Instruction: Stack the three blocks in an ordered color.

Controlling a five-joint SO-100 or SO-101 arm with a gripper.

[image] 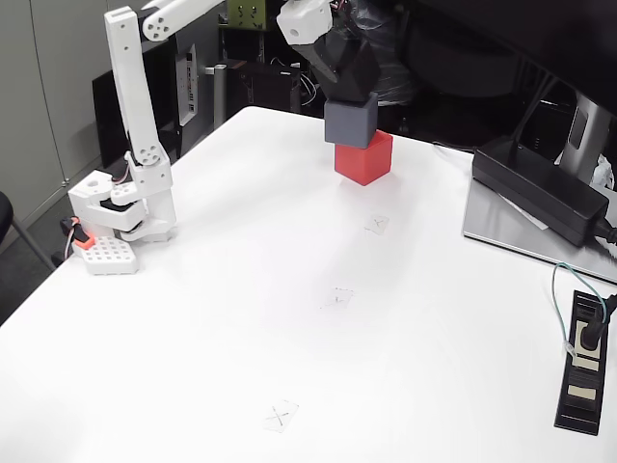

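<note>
The red block (364,159) sits on the white table at the far side. The bluish grey block (350,122) rests on top of it, shifted slightly left. Directly above the grey block is a dark mass that looks like the black block (347,72), tilted a little, touching or nearly touching the grey one. My gripper (342,77) comes down onto it from the white wrist (305,19). Its fingers blend into the black block and the dark background, so their spacing is hidden.
A long black power brick (540,188) lies on a grey plate (492,227) at the right. A black socket strip (584,359) with a plugged cable sits near the right edge. The arm's white base (125,214) stands at the left. Faint X marks (336,297) dot the table.
</note>
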